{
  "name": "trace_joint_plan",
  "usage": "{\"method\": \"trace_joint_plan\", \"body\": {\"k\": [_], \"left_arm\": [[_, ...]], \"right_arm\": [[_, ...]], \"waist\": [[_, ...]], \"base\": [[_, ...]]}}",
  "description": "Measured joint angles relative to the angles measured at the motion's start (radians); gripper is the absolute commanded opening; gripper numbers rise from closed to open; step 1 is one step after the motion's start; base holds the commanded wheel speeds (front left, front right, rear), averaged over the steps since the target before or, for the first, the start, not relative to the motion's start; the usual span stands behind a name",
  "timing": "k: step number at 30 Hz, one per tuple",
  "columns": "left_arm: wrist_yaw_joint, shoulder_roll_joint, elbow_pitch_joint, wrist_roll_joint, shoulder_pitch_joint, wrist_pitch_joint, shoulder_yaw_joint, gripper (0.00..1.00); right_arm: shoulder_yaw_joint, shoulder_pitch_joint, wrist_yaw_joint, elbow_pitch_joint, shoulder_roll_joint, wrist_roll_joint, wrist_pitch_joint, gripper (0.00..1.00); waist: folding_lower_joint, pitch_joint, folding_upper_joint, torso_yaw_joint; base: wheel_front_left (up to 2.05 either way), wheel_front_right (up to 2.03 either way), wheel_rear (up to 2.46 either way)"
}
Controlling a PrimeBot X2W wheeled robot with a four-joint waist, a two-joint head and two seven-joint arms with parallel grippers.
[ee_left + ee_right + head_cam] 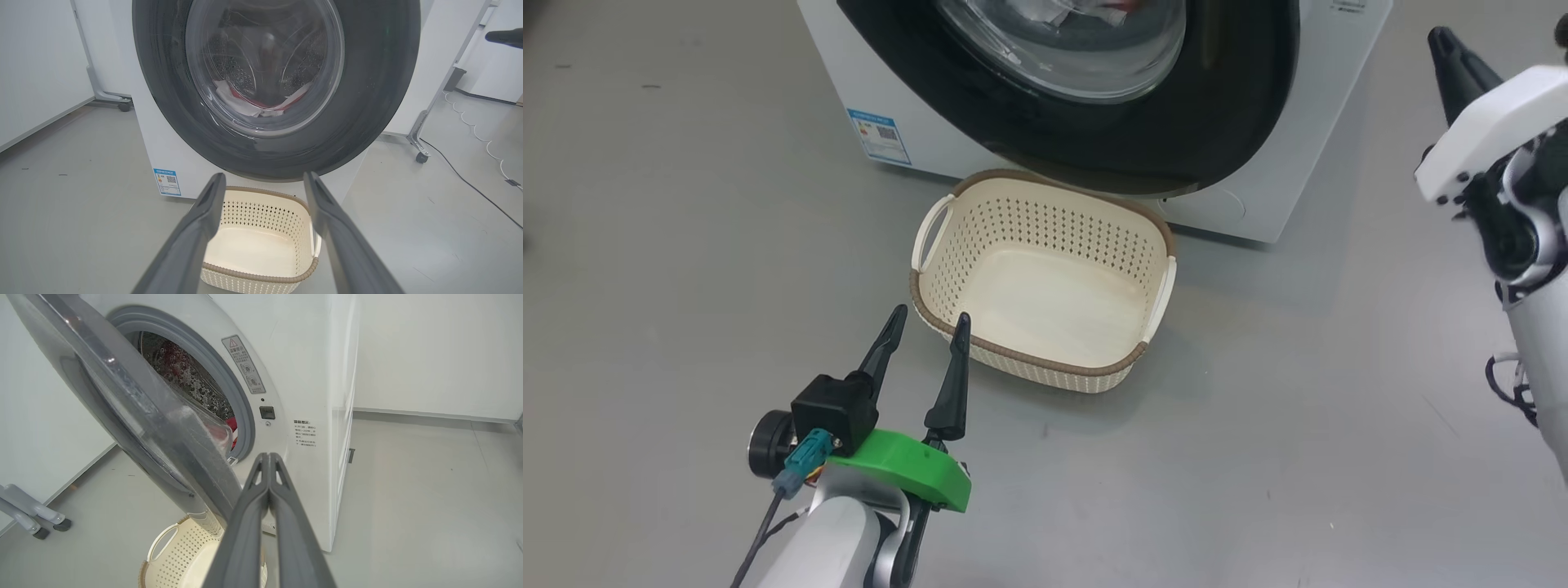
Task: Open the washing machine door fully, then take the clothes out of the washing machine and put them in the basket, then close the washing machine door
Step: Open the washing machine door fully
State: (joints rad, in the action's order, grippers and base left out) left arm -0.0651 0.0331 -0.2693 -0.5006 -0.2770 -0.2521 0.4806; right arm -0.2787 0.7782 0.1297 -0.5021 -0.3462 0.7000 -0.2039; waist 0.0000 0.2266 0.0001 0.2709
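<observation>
The washing machine (1258, 171) stands white at the top of the head view. Its round black-rimmed door (1111, 122) hangs partly open; in the right wrist view the door (135, 416) is swung a little off the grey-ringed mouth (229, 388). Red and white clothes (261, 104) lie in the drum behind the glass, and red fabric (231, 424) shows through the gap. The cream basket (1045, 282) sits empty on the floor before the machine. My left gripper (927, 322) is open, just left of the basket. My right gripper (267, 457) is shut, holding nothing, right of the door's edge.
Grey floor surrounds the machine. A white frame on castors (419, 139) and a black cable (470, 183) lie to the machine's right in the left wrist view. Another castor leg (36, 514) stands at the left of the right wrist view. White walls close in behind.
</observation>
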Motion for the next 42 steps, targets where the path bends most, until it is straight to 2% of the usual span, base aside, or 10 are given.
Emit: {"method": "trace_joint_plan", "body": {"k": [13,20,25,27,28,29,42], "left_arm": [[-0.002,0.001,0.003,0.029,0.042,0.0,-0.061,1.0],[-0.002,0.001,0.008,0.039,0.058,0.0,-0.09,1.0],[-0.002,0.001,0.012,0.046,0.074,0.0,-0.112,1.0],[-0.002,0.002,0.014,0.046,0.076,0.0,-0.111,1.0],[-0.002,0.002,0.015,0.046,0.077,0.0,-0.111,1.0],[-0.002,0.001,0.016,0.047,0.077,0.0,-0.113,1.0],[0.001,0.002,0.018,0.055,0.083,0.0,-0.114,1.0]], "right_arm": [[-0.022,-0.241,-0.002,0.091,-0.008,-0.096,0.251,0.0],[0.011,-0.374,-0.061,0.116,0.016,-0.105,0.352,0.0],[0.021,-0.444,-0.081,0.14,0.049,-0.103,0.418,0.0],[0.029,-0.472,-0.09,0.149,0.053,-0.103,0.431,0.55],[0.034,-0.486,-0.095,0.153,0.053,-0.103,0.432,0.9],[0.034,-0.499,-0.097,0.156,0.054,-0.103,0.438,1.0],[0.029,-0.566,-0.115,0.227,0.072,-0.131,0.447,1.0]], "waist": [[0.0,-0.068,0.0,-0.075],[0.0,-0.088,0.0,-0.106],[0.0,-0.099,0.0,-0.124],[0.0,-0.103,0.0,-0.13],[0.0,-0.105,0.0,-0.133],[0.0,-0.106,0.0,-0.134],[0.0,-0.116,0.0,-0.145]], "base": [[0.0,0.0,0.0],[0.0,0.0,0.0],[0.0,0.0,0.0],[0.0,0.0,0.0],[0.0,0.0,0.0],[0.0,0.0,0.0],[0.0,0.0,0.0]]}}
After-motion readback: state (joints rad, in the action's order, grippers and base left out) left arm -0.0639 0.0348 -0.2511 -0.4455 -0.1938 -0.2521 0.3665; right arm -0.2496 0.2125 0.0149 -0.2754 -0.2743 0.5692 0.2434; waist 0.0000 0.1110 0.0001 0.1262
